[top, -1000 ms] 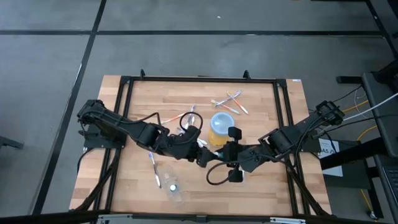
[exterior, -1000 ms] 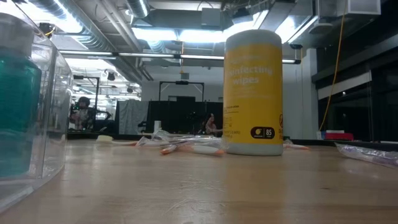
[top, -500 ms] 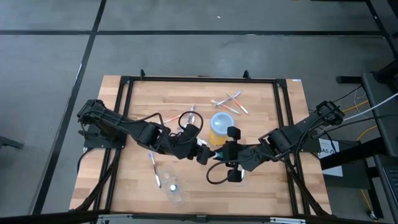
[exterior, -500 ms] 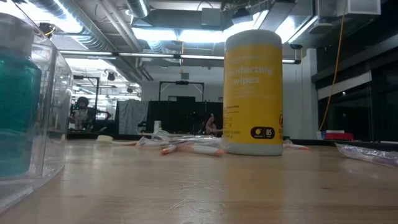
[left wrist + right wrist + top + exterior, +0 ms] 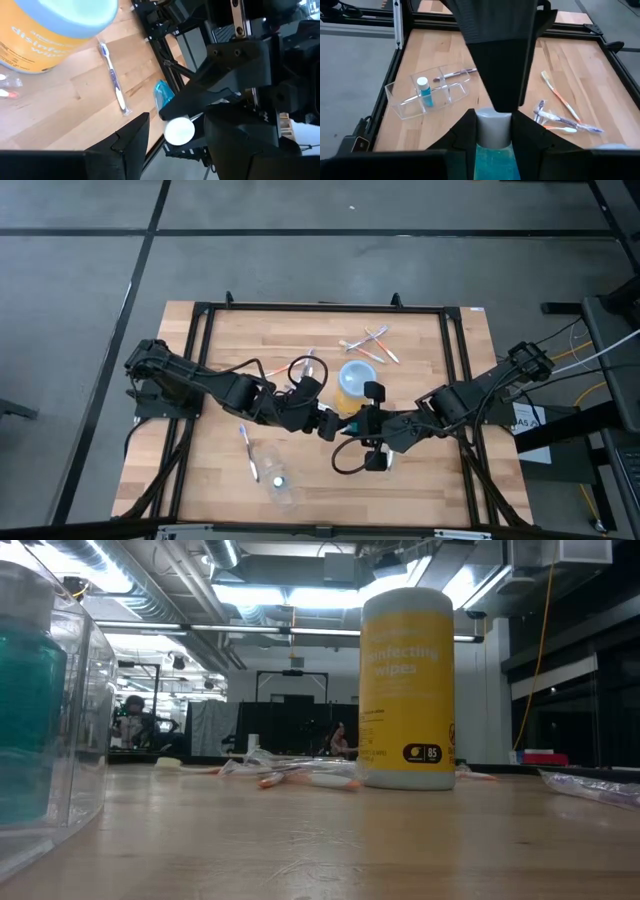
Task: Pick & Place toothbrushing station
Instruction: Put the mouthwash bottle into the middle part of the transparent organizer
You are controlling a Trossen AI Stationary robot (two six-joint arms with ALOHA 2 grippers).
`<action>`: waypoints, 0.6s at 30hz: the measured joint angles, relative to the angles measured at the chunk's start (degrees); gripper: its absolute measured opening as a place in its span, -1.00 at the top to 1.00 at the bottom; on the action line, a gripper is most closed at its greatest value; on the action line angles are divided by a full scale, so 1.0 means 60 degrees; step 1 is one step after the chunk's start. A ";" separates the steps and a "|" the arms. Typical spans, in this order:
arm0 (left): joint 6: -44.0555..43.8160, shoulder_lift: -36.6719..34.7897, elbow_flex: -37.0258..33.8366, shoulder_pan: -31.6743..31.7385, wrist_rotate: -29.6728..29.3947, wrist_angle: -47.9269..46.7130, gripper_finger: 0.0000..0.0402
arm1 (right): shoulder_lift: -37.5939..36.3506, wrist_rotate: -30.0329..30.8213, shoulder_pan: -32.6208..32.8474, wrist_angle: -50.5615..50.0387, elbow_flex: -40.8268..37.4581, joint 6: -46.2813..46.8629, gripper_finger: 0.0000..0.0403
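My right gripper (image 5: pixel 352 430) (image 5: pixel 494 131) is shut on a small teal tube with a white cap (image 5: pixel 494 122), at mid-table just near of the yellow canister with the pale-blue lid (image 5: pixel 355 380). My left gripper (image 5: pixel 333 426) (image 5: pixel 179 122) faces it, open, with one finger on each side of the tube's cap (image 5: pixel 179 131). I cannot tell whether it touches the cap. A clear plastic holder (image 5: pixel 277 482) lies on the table near the front edge, with another teal tube (image 5: pixel 423 91) in it. Several toothbrushes (image 5: pixel 366 345) lie behind the canister. My right gripper pinches the tube's upper end (image 5: pixel 493 150), just below the cap, between its two fingers. The fingers come slanting down from the table's right and lie along the tube. The tube is clear of the table, its cap pointing at my left gripper.
A blue toothbrush (image 5: pixel 114 80) lies on the wood beside the canister (image 5: pixel 50 30). Another toothbrush (image 5: pixel 247 448) lies left of the clear holder. Black frame rails (image 5: pixel 200 360) run along the table's sides. The low view shows the canister (image 5: pixel 407 690) and the holder (image 5: pixel 40 710).
Both grippers have drifted slightly toward the table's far edge while still facing each other. The tube stays in my right gripper.
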 joint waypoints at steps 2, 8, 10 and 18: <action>-0.0010 0.0000 0.0000 0.0007 0.0004 0.0000 0.07 | 0.0000 0.0056 -0.0063 0.0022 0.0000 -0.0114 0.54; -0.0025 0.0004 0.0000 0.0015 0.0011 0.0004 0.07 | -0.0004 0.0051 -0.0122 0.0242 0.0002 -0.0365 0.54; -0.0043 0.0004 0.0000 0.0040 0.0015 0.0007 0.07 | -0.0004 0.0034 -0.0150 0.0307 0.0004 -0.0437 0.54; -0.0102 0.0004 -0.0004 0.0106 0.0131 0.0007 0.07 | -0.0004 0.0015 -0.0202 0.0452 0.0004 -0.0543 0.54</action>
